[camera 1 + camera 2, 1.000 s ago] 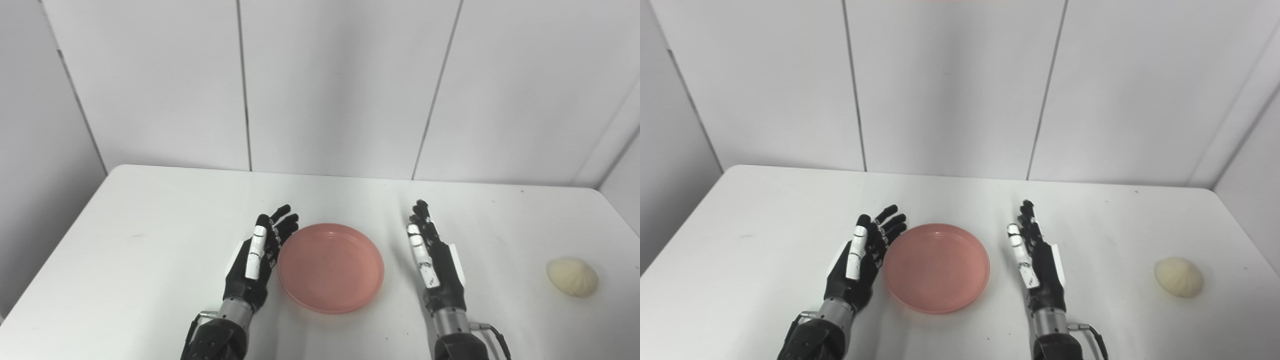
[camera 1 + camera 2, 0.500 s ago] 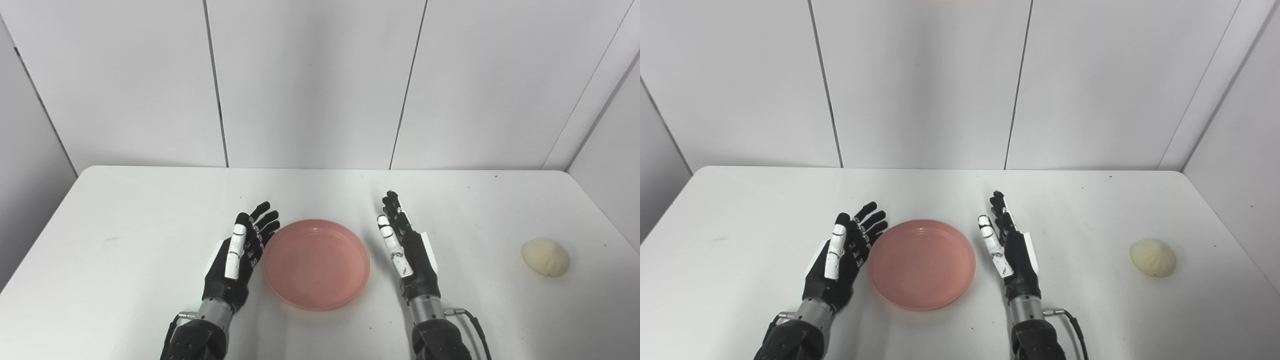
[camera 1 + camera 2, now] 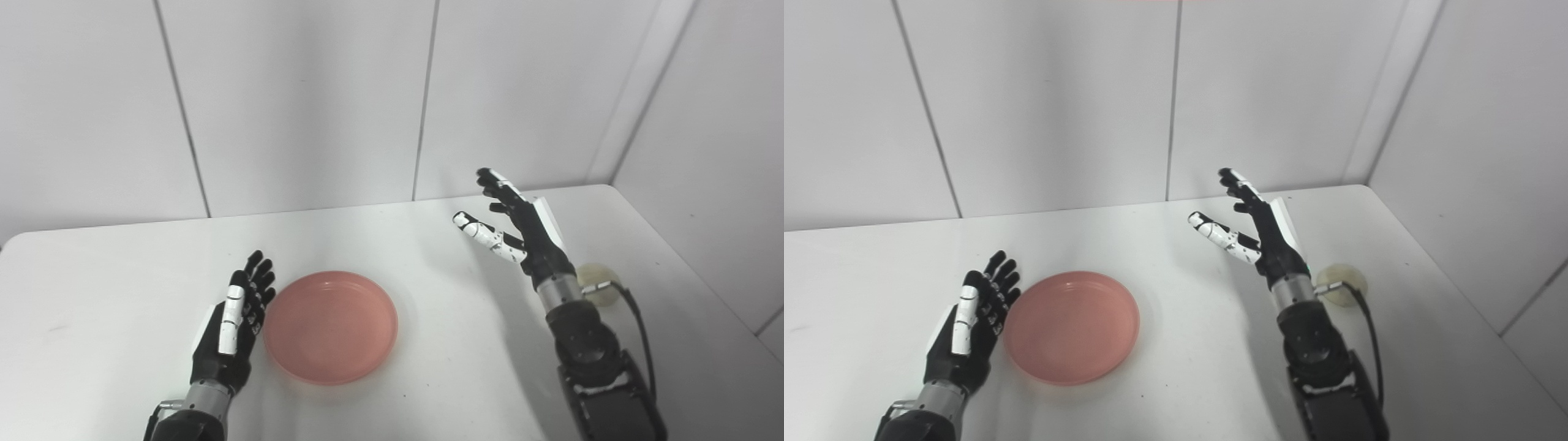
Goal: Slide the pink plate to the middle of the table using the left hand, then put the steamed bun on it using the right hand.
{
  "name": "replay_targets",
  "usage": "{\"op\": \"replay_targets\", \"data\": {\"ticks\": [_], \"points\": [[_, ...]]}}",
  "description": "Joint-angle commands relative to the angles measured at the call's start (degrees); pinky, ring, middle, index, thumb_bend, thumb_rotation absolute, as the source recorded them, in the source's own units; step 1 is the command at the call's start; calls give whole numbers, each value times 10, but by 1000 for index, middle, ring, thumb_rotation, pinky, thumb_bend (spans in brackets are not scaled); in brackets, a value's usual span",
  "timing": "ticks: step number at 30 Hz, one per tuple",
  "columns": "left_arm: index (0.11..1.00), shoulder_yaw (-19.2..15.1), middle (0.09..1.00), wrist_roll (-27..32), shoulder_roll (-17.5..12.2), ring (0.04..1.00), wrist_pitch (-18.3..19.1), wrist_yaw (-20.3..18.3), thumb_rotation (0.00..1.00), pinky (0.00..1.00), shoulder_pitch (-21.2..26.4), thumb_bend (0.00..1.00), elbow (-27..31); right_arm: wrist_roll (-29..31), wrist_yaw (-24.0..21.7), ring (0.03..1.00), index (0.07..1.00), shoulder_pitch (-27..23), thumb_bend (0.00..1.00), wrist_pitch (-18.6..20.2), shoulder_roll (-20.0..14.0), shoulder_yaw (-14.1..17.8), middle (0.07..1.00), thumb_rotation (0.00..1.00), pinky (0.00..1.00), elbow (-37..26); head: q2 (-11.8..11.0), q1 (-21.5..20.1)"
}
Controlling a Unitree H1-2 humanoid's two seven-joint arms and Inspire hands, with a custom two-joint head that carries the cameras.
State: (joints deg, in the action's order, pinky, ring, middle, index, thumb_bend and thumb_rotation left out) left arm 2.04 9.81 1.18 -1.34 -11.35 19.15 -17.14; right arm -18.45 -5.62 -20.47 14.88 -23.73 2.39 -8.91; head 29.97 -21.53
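Observation:
The pink plate [image 3: 331,326] lies empty on the white table [image 3: 122,263], left of centre in both eye views. My left hand [image 3: 231,331] is open, palm toward the plate's left rim, right beside it. My right hand [image 3: 517,229] is open and raised above the table, fingers spread, to the right of the plate. The pale steamed bun [image 3: 597,291] sits on the table near the right edge, partly hidden behind my right wrist; it also shows in the right eye view [image 3: 1344,283].
White wall panels [image 3: 306,104] stand behind the table and a side wall [image 3: 716,153] closes in on the right. The table's right edge [image 3: 692,269] runs close to the bun. A cable hangs from my right forearm [image 3: 594,349].
The camera has turned to the right. My right hand has lifted off the table and moved up and toward the bun. The left hand and the plate stay where they were.

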Motion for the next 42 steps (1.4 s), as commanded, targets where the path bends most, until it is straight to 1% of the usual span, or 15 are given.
{"op": "replay_targets", "data": {"ticks": [1, 5, 9, 12, 14, 18, 22, 27, 28, 29, 30, 33, 34, 37, 42], "points": [[971, -3, 990, 8, -6, 999, 8, -9, 1000, 1000, -7, 639, -12, -20, -9, 833, 827, -17, 675, 20, -28, 1, 840, 721, 764, -22, -3, -9], [981, -9, 995, 19, -12, 1000, 8, -19, 1000, 1000, -5, 637, -18, -49, -28, 840, 840, -15, 739, 59, -63, 1, 860, 686, 742, -20, -12, -29], [981, -12, 992, 23, -14, 999, 9, -23, 1000, 1000, -5, 623, -19, -75, -33, 834, 850, -10, 768, 93, -75, 4, 855, 658, 728, -25, -16, -46], [987, -15, 999, 33, -15, 1000, 9, -29, 1000, 1000, -3, 630, -24, -97, -46, 840, 853, -6, 762, 118, -75, 30, 867, 601, 739, -29, -20, -53], [988, -18, 999, 36, -16, 1000, 8, -31, 1000, 1000, -2, 636, -28, -119, -61, 855, 863, 0, 759, 120, -79, 49, 876, 536, 764, -32, -21, -58], [984, -21, 996, 38, -18, 1000, 10, -33, 1000, 1000, -1, 628, -28, -160, -75, 828, 850, 15, 777, 120, -88, 81, 841, 436, 735, -40, -22, -64], [978, -23, 992, 38, -20, 998, 10, -30, 1000, 1000, 0, 631, -30, -212, -114, 836, 846, 15, 802, 120, -74, 118, 850, 371, 742, -44, -22, -75], [981, -25, 991, 37, -25, 997, 6, -34, 1000, 1000, 4, 641, -40, -284, -185, 877, 854, 10, 821, 120, -52, 167, 884, 284, 777, -52, -23, -89], [982, -26, 993, 37, -25, 999, 6, -33, 1000, 1000, 6, 645, -42, -295, -198, 865, 857, 8, 827, 120, -47, 177, 884, 276, 741, -54, -24, -91], [979, -27, 990, 39, -25, 996, 8, -33, 1000, 1000, 7, 647, -43, -308, -211, 711, 866, 6, 834, 120, -41, 188, 803, 270, 544, -57, -25, -92], [977, -29, 989, 40, -25, 997, 9, -32, 1000, 1000, 7, 651, -44, -320, -222, 545, 876, 4, 841, 120, -35, 198, 699, 268, 402, -60, -25, -93], [971, -32, 984, 45, -24, 990, 8, -34, 1000, 1000, 9, 646, -46, -340, -232, 474, 878, 5, 858, 120, -31, 208, 682, 257, 339, -65, -25, -94], [974, -34, 986, 46, -25, 993, 8, -35, 1000, 1000, 10, 646, -48, -344, -223, 657, 871, 12, 870, 120, -35, 201, 774, 277, 534, -64, -26, -100], [978, -33, 990, 46, -28, 998, 11, -38, 1000, 1000, 12, 654, -49, -360, -206, 825, 866, 29, 880, 120, -41, 180, 866, 309, 718, -59, -25, -103], [967, -36, 984, 49, -28, 991, 14, -37, 1000, 1000, 13, 650, -49, -352, -198, 842, 862, 44, 883, 120, -34, 169, 871, 261, 712, -46, -22, -107]]}}
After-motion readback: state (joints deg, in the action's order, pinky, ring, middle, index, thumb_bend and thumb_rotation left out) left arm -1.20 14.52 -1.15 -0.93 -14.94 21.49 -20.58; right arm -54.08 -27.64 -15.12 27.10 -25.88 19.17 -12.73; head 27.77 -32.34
